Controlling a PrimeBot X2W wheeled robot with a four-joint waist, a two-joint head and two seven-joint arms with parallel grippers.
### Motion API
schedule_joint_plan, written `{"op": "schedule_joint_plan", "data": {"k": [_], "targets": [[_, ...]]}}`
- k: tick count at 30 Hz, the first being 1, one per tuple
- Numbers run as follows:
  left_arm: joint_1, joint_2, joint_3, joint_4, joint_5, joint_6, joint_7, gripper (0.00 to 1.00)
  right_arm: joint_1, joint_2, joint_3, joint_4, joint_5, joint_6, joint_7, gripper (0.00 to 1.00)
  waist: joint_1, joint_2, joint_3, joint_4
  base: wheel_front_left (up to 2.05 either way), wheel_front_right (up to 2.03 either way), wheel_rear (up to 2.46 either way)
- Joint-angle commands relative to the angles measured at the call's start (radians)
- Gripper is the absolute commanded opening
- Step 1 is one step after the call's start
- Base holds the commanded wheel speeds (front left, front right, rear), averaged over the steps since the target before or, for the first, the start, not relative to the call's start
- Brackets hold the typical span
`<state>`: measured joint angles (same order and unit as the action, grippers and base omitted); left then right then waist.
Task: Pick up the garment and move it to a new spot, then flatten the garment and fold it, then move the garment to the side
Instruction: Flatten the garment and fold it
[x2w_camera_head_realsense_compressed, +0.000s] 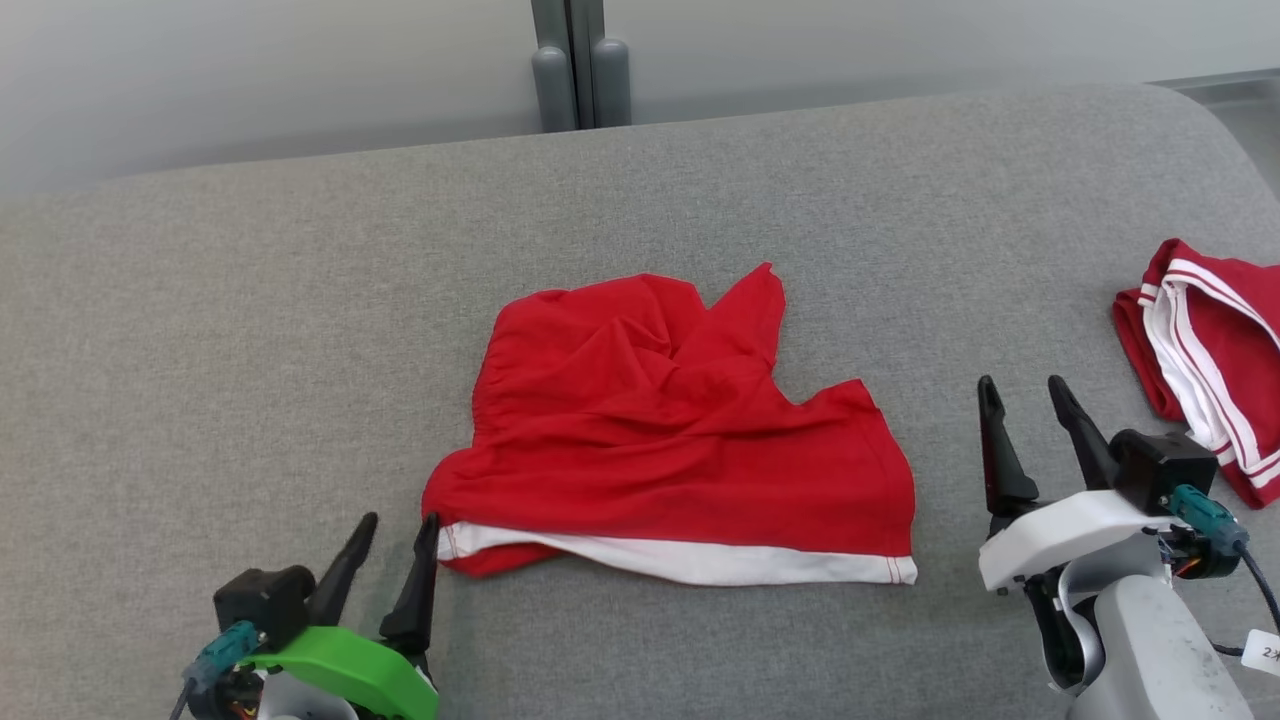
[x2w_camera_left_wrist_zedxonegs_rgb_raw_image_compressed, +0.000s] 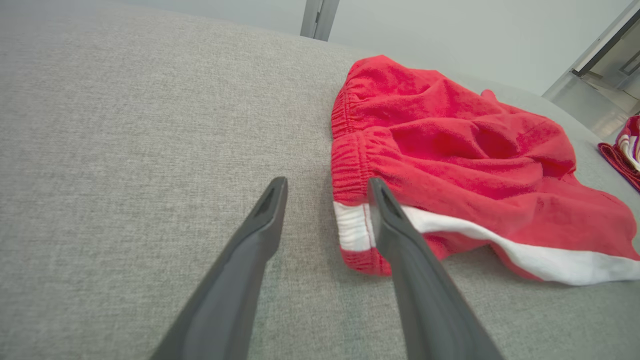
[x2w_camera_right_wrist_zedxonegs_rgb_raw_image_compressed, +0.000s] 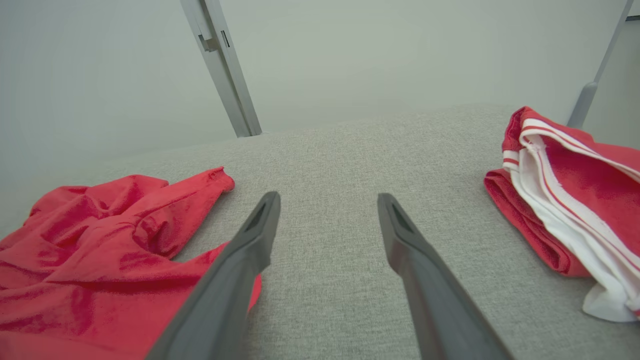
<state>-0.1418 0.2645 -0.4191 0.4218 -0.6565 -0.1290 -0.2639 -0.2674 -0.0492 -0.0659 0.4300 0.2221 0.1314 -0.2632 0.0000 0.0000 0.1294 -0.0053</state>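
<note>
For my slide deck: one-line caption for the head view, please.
Open left gripper and open right gripper flank crumpled red shorts on a grey surface; a folded garment lies at right.

Small white tag (x2w_camera_head_realsense_compressed: 1262, 652), seen at approx. 4 o'clock in head view, hung from the black cable (x2w_camera_head_realsense_compressed: 1262, 592) behind the right gripper (x2w_camera_head_realsense_compressed: 1023, 385). A "2" is read on it; remaining chars. are cut off at the edge.

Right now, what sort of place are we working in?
Probably an indoor garment-folding station: a wide grey fabric-covered surface, a crumpled red garment lying mid-surface, a second red-and-white garment already folded near its right edge, and a plain pale wall with a metal post behind.
</note>
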Motion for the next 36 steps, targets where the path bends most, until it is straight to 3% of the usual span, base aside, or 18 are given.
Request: {"op": "schedule_joint_plan", "data": {"k": [1, 7, 14, 20, 27, 36], "targets": [[0.015, -0.009, 0.041, -0.002, 0.036, -0.003, 0.0, 1.0, 0.017, -0.003, 0.013, -0.013, -0.016, -0.002, -0.002, 1.0, 0.0, 0.0, -0.01, 0.004, 0.0, 0.0, 0.0], [0.064, -0.071, 0.213, -0.031, 0.224, -0.003, 0.0, 1.0, 0.061, -0.004, 0.05, -0.055, -0.051, -0.002, -0.002, 1.0, 0.0, 0.0, -0.034, -0.008, 0.0, 0.0, 0.0], [0.143, -0.151, 0.337, -0.055, 0.394, -0.003, 0.0, 1.0, 0.13, -0.003, 0.079, -0.048, -0.078, -0.002, -0.002, 1.0, 0.0, 0.0, -0.088, -0.022, 0.0, 0.0, 0.0], [0.194, -0.193, 0.365, -0.058, 0.456, -0.003, 0.0, 1.0, 0.177, -0.004, 0.115, -0.024, -0.079, -0.002, -0.002, 1.0, 0.0, 0.0, -0.109, -0.024, 0.0, 0.0, 0.0], [0.195, -0.202, 0.351, -0.065, 0.463, -0.003, 0.0, 1.0, 0.176, -0.003, 0.145, -0.003, -0.083, -0.002, -0.002, 1.0, 0.0, 0.0, -0.099, -0.011, 0.0, 0.0, 0.0], [0.183, -0.198, 0.334, -0.056, 0.454, -0.003, 0.0, 1.0, 0.163, -0.004, 0.221, 0.149, -0.053, -0.002, -0.002, 1.0, 0.0, 0.0, -0.081, 0.013, 0.0, 0.0, 0.0]]}}
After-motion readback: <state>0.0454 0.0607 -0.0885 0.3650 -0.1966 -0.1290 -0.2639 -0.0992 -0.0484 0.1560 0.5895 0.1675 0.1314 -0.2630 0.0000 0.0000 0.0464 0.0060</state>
